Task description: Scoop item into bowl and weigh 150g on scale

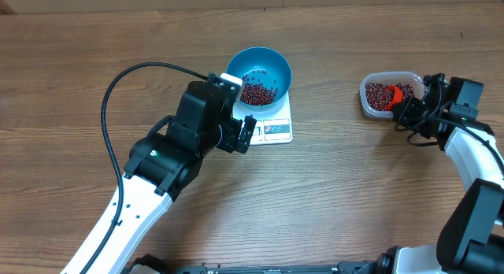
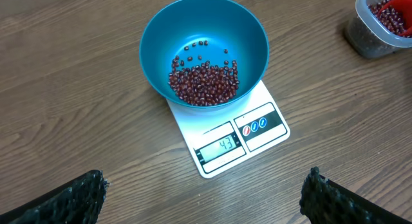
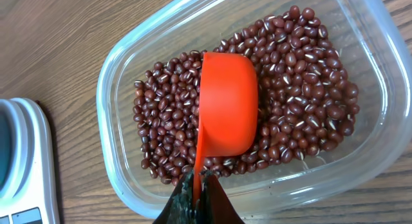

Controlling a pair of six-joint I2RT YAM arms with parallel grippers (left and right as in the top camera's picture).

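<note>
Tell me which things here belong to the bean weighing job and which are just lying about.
Part of the job: beans, blue bowl, scale, clear tub of more beans, orange scoop held in the right gripper.
Just lying about: nothing; the black cable looping over the table is attached to the left arm.

A brown wood-grain table (image 1: pixel 339 203) fills every view, grain running nine to three o'clock overhead, under soft, even light.
</note>
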